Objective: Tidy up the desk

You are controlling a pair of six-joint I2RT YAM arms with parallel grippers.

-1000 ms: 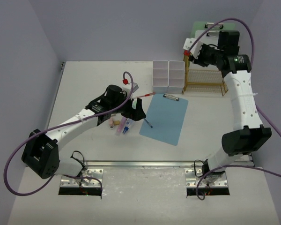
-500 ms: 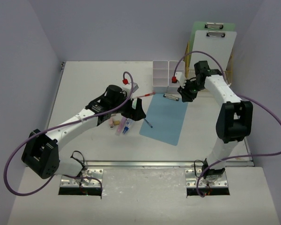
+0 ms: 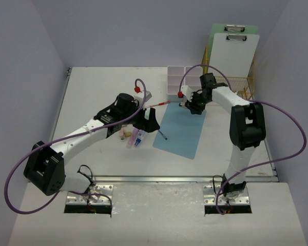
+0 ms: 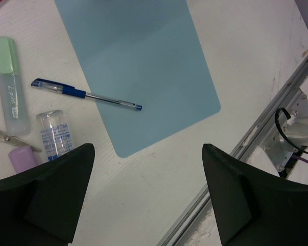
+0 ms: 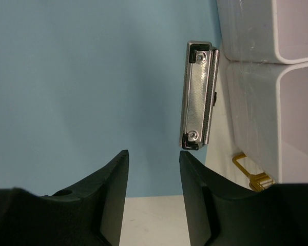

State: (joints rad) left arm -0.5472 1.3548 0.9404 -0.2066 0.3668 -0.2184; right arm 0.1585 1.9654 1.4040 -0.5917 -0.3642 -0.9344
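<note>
The white desk (image 3: 92,92) carries a blue clipboard (image 3: 182,128) at its middle. My right gripper (image 3: 192,108) hovers low over that board's top end, open, with nothing between its fingers. In the right wrist view the metal clip (image 5: 199,95) lies just ahead of my right gripper (image 5: 154,159), over the blue clipboard (image 5: 92,77). My left gripper (image 3: 146,123) hangs open left of the board, empty. In the left wrist view my left gripper (image 4: 149,195) frames bare desk, with a blue pen (image 4: 87,94) lying half on the blue clipboard (image 4: 138,66).
A white organizer box (image 3: 185,82) stands right behind the clip. A gold wire rack (image 3: 238,87) at the back right holds a white clipboard (image 3: 236,54) and a green one upright. A green highlighter (image 4: 9,84), a small tube (image 4: 54,134), scissors (image 4: 5,136) and a red pen (image 3: 156,104) lie near my left gripper. A metal rail (image 4: 256,138) runs along the near edge.
My right arm has swung down from the wire rack to the blue clipboard's clip, and its jaws have opened a little. The white clipboard stands in the rack. The left arm is still.
</note>
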